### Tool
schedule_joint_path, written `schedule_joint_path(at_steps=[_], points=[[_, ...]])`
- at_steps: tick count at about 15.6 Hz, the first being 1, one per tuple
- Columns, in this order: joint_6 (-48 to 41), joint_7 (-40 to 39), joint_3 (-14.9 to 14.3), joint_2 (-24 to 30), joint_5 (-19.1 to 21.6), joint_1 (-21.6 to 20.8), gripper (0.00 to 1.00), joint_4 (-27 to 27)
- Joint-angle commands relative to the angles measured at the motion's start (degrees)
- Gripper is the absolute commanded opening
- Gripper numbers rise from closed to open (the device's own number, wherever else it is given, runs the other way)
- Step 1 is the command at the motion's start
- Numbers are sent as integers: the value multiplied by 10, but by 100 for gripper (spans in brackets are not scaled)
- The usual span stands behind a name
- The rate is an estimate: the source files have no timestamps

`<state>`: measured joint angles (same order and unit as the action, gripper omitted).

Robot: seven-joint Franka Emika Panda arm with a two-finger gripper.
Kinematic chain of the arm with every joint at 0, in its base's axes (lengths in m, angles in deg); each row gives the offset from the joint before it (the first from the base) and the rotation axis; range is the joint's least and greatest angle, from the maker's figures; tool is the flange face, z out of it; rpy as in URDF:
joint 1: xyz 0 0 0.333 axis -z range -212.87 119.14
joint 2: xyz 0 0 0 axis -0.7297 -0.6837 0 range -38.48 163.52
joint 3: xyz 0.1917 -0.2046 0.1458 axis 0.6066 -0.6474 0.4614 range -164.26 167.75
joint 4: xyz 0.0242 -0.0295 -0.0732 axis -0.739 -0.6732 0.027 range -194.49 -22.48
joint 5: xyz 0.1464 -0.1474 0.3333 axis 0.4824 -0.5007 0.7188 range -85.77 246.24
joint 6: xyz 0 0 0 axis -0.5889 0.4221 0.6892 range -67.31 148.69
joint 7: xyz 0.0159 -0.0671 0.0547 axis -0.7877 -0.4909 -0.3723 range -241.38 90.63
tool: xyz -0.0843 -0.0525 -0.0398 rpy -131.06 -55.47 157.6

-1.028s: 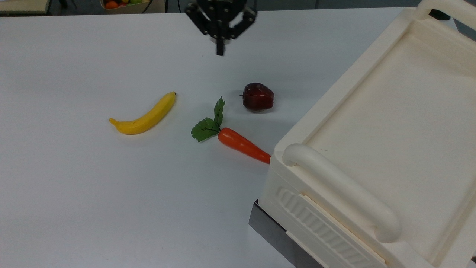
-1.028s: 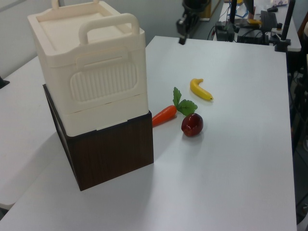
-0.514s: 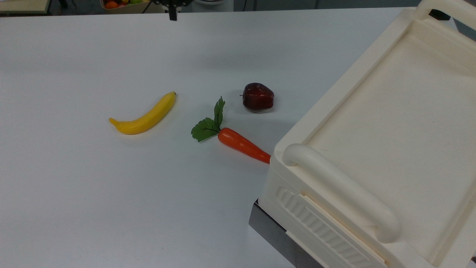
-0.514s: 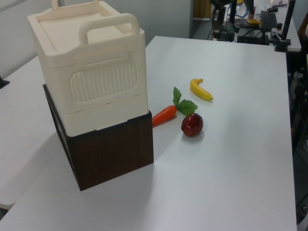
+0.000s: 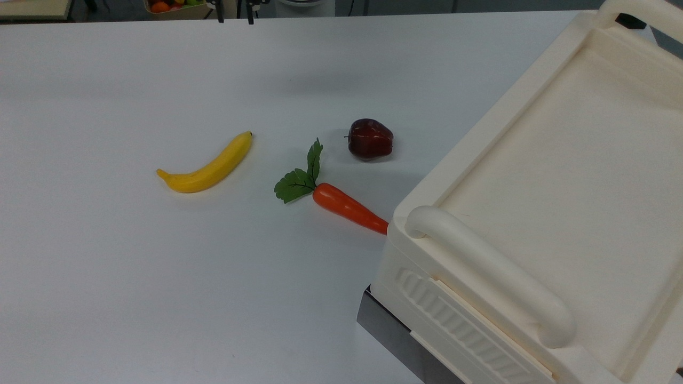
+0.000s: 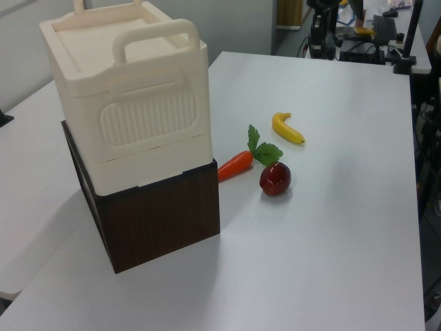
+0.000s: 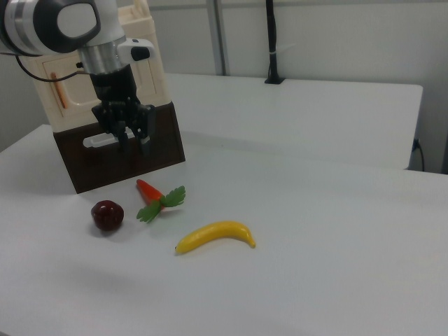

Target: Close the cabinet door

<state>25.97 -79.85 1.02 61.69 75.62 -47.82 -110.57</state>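
Hanging above the far edge of the white surface (image 5: pixel 106 266), the gripper (image 7: pixel 133 145) has its two fingers spread apart and grasps nothing. The cabinet (image 5: pixel 533 160) sits on a dark wood-grain box (image 6: pixel 158 221), well apart from the gripper. From the gripper it lies toward the top view's lower right, with the dark red apple (image 5: pixel 370 138) and the carrot (image 5: pixel 349 208) lying roughly between them; the banana (image 5: pixel 208 165) lies off to the top view's left. The cabinet door (image 7: pixel 73 91) is on the cabinet face turned toward the right view's camera, with its thin copper-coloured handle strip (image 7: pixel 61 91) standing upright near the right view's left edge of the panel. The door looks nearly flush with that face, though how far it stands ajar cannot be told. By my reading, the coming move turns on carrying the gripper across the surface, past the produce, to that face and pressing squarely against the panel.
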Motion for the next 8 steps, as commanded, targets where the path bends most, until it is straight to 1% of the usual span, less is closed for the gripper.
schedule_joint_path(at_steps=[1, 3, 6, 8], points=[[-12, -8, -7, 13, 4, -3, 100, -12], [-12, -4, -8, 14, 7, -3, 100, -11], [-11, 31, -9, 13, 7, -4, 100, -8], [-11, 33, -9, 12, 7, -4, 100, -8]])
